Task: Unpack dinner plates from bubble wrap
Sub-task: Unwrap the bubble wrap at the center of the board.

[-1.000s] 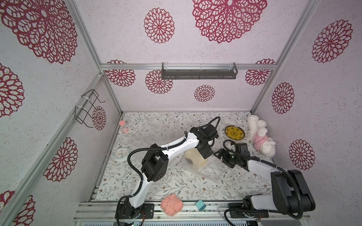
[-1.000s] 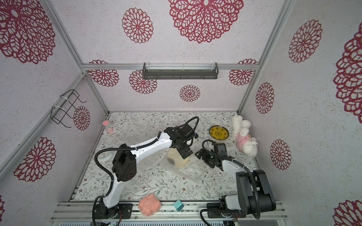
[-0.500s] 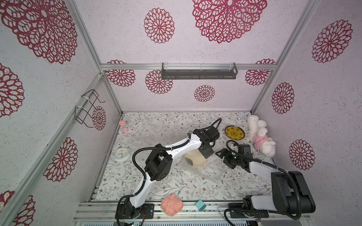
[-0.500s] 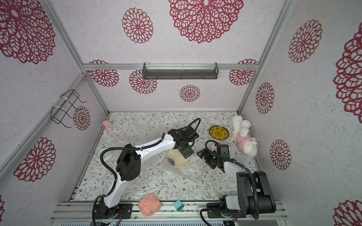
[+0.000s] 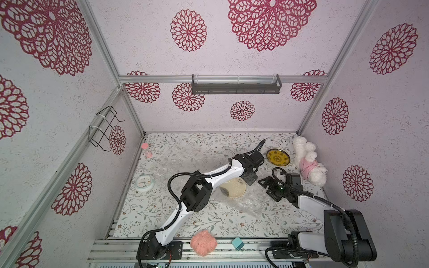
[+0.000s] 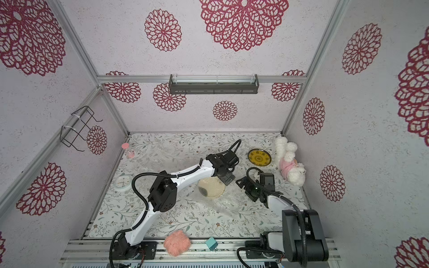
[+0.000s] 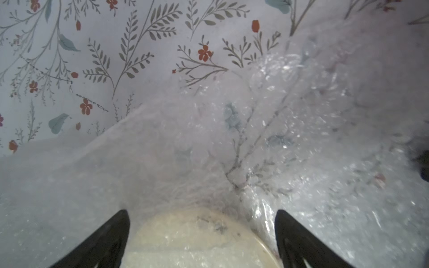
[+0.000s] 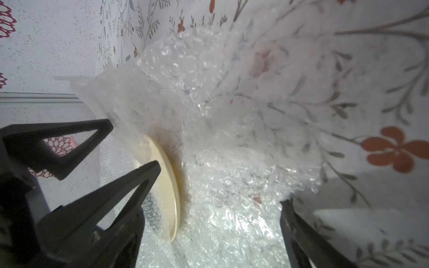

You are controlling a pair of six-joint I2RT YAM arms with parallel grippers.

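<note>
Two white and black robot arms work over a table (image 5: 162, 208) covered in a leafy floral print. The left gripper (image 5: 249, 179) (image 6: 228, 179) hangs with its black fingers spread wide and nothing between them, poised just over the rim of a round pale cream dinner plate with a dark motif (image 5: 233, 189) (image 6: 211, 187). In the left wrist view that gripper (image 7: 200, 213) straddles the cream plate (image 7: 197, 241), which shows through bubbly film directly below the fingertips. A crumpled sheet of clear, glossy bubble wrap (image 5: 253, 201) (image 6: 228, 203) (image 7: 255, 139) spreads out beneath the plate and away from the left gripper towards the right one. The right gripper (image 5: 267, 186) (image 6: 243, 185) sits close beside the left one, on the side away from the plate, jaws also parted and gripping nothing. In its wrist view the right gripper (image 8: 220, 183) points at the wrap (image 8: 232, 116), with the plate's bare rim (image 8: 166, 185) seen edge-on beside one finger; whether the fingers touch the film cannot be told. Beyond both grippers, unwrapped on the table, lies a bright yellow round plate with a dark pattern (image 5: 277, 157) (image 6: 259, 157), next to a white plush toy in pink clothing (image 5: 307, 162).
</note>
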